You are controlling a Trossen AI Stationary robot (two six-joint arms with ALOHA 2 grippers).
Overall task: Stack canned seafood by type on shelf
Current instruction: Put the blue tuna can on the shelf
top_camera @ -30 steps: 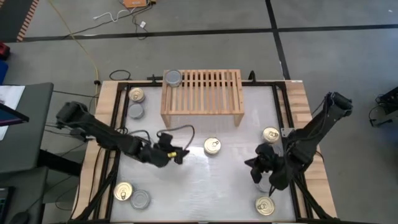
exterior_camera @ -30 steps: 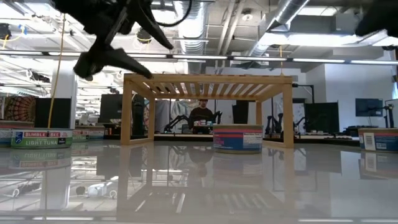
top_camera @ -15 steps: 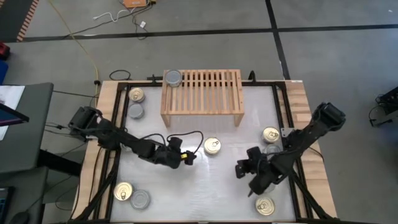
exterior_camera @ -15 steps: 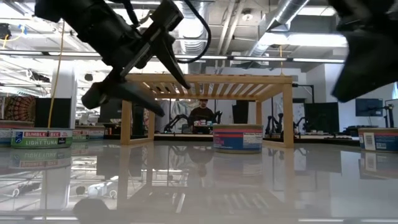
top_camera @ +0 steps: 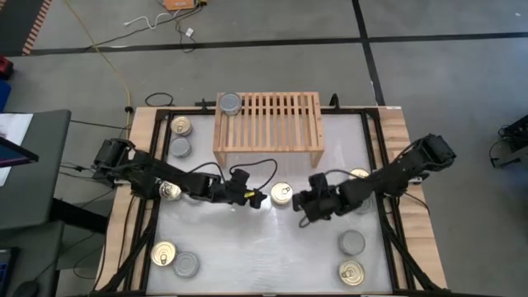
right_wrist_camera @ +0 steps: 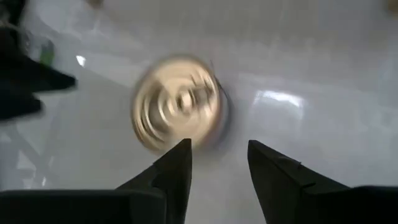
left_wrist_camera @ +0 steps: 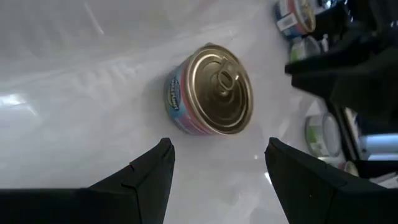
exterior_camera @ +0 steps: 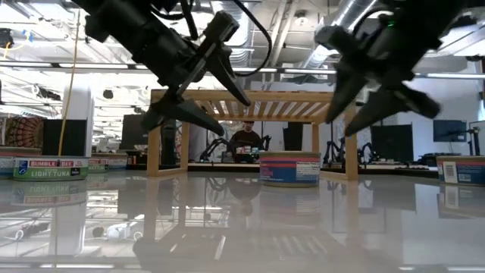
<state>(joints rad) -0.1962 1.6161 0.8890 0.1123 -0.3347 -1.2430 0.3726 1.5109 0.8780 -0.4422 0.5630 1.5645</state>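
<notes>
Two tools flank one gold-lidded tin point(top_camera: 281, 194) that sits on the table point(top_camera: 247, 247) in front of the shelf point(top_camera: 268, 124), and we use that tin as our landmark. Our left tool point(top_camera: 254, 198) is just to its left with its fingers spread and nothing between them; the left wrist view shows the tin point(left_wrist_camera: 211, 89) lying ahead of the gap, clear of both fingers point(left_wrist_camera: 140, 180). Our right tool point(top_camera: 302, 205) is just to the tin's right, also spread and empty, so each tool stands in the other's way across the tin. Behind the tin, the shelf carries a single silver-topped tin point(top_camera: 229, 103) at its far left corner. Left of the shelf we see a gold tin point(top_camera: 181, 126) and a silver tin point(top_camera: 180, 148), and another gold tin point(top_camera: 171, 190) shows beside the left arm. Right of our landmark a gold tin point(top_camera: 360, 176) is partly covered by the right arm. Toward the table's near edge lie a gold and silver pair point(top_camera: 175, 259) on the left, plus a silver tin point(top_camera: 352, 242) and a gold one point(top_camera: 351, 272) on the right.
</notes>
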